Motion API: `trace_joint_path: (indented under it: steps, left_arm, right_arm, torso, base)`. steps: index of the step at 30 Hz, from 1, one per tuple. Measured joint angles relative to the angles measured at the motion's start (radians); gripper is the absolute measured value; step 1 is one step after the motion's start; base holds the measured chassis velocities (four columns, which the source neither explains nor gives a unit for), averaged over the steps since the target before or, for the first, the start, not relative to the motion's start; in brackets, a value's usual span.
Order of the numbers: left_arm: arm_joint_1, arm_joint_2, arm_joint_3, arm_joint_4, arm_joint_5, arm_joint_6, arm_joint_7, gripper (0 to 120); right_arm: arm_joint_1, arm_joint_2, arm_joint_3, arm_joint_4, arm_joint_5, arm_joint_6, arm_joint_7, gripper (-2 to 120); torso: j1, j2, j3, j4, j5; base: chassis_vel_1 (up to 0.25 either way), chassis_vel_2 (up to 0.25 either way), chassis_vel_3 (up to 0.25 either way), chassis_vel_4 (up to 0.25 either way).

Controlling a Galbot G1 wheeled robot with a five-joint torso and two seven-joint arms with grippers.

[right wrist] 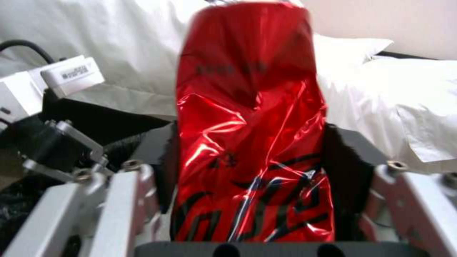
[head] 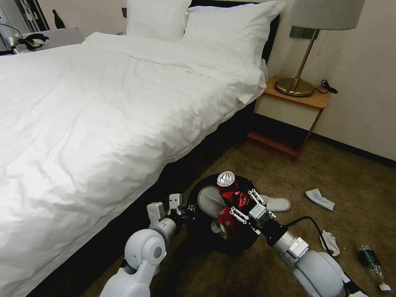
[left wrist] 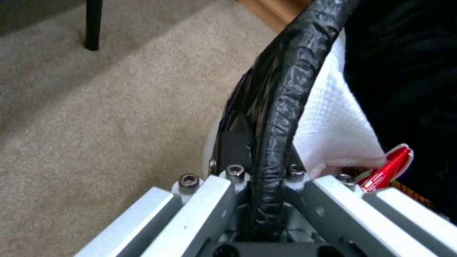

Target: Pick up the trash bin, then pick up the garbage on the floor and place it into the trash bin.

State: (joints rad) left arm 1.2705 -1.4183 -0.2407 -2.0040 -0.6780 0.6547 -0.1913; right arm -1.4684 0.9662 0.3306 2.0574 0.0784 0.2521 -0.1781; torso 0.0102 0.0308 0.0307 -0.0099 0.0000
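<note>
A: Beside the bed (head: 103, 123), left gripper (head: 178, 206): jaws clamped on the black rim of the trash bin (head: 198, 231), holding it up alongside the arm.

B: And the right gripper (head: 243, 206)?

A: Directly over the bin mouth, opening with a crushed red can (head: 229, 192) between its fingers.

B: Step in hand?

A: Depositing, I judge. The fingers are letting go above the opening. A slipper (head: 278, 203), tissues (head: 319, 199) and a green bottle (head: 371, 262) lie on the carpet beyond.

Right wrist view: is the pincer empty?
No: the right pincer is opening around the crushed red can, whose dented body stands between its dark pads.
</note>
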Motion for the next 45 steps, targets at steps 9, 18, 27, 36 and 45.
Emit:
trace_joint_path:
  steps: [9, 18, 27, 36, 45]
  left_arm:
    - [0.019, 0.001, -0.002, -0.029, -0.022, 0.023, -0.034, 0]
    - [0.029, 0.001, -0.005, -0.048, -0.060, 0.057, -0.070, 0]
    - [0.032, 0.000, -0.009, -0.065, -0.090, 0.080, -0.113, 0]
    - [0.038, -0.003, -0.009, -0.064, -0.081, 0.081, -0.116, 0]
    - [0.046, 0.001, -0.009, -0.034, -0.036, 0.067, -0.108, 0]
  right_arm:
    - [0.001, 0.007, 0.000, 0.000, 0.000, 0.004, -0.007, 97]
    - [0.003, 0.010, 0.003, -0.006, 0.002, 0.008, -0.007, 100]
    - [0.010, 0.019, 0.000, -0.013, 0.005, 0.014, -0.012, 100]
    - [0.015, 0.007, 0.015, 0.009, 0.016, 0.009, -0.012, 100]
    - [0.041, -0.032, 0.064, 0.092, 0.059, -0.033, 0.014, 100]
  torso:
    - [0.000, 0.000, 0.000, 0.0000, 0.0000]
    - [0.000, 0.000, 0.000, 0.0000, 0.0000]
    - [0.000, 0.000, 0.000, 0.0000, 0.0000]
    - [0.000, 0.000, 0.000, 0.0000, 0.0000]
    - [0.000, 0.000, 0.000, 0.0001, 0.0000]
  base:
    - [0.000, 0.000, 0.000, 0.000]
    - [0.000, 0.000, 0.000, 0.000]
    - [0.000, 0.000, 0.000, 0.000]
    - [0.000, 0.000, 0.000, 0.000]
    - [0.000, 0.000, 0.000, 0.000]
